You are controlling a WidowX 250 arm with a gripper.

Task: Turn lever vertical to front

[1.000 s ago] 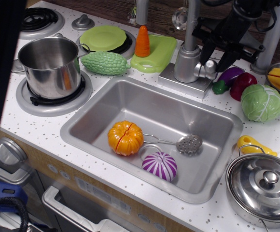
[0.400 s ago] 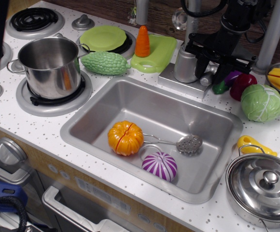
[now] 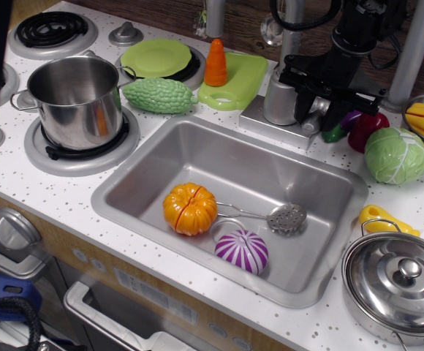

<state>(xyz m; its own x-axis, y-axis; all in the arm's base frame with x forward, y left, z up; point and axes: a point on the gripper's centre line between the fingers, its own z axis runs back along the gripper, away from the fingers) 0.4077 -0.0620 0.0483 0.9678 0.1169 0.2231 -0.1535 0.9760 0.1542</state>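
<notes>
Claw (image 3: 317, 110) astride lever (image 3: 313, 121), purple eggplant (image 3: 348, 119) just beside.

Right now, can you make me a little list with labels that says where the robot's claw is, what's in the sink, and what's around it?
gripper: black gripper low at the tap body, fingers either side of the lever
lever: mostly hidden by the gripper; angle unclear
jaws: open, with a gap between the fingers
sink: orange pumpkin, purple striped onion, slotted spoon
left of sink: steel pot on a burner
right of sink: green cabbage, lidded pan
</notes>
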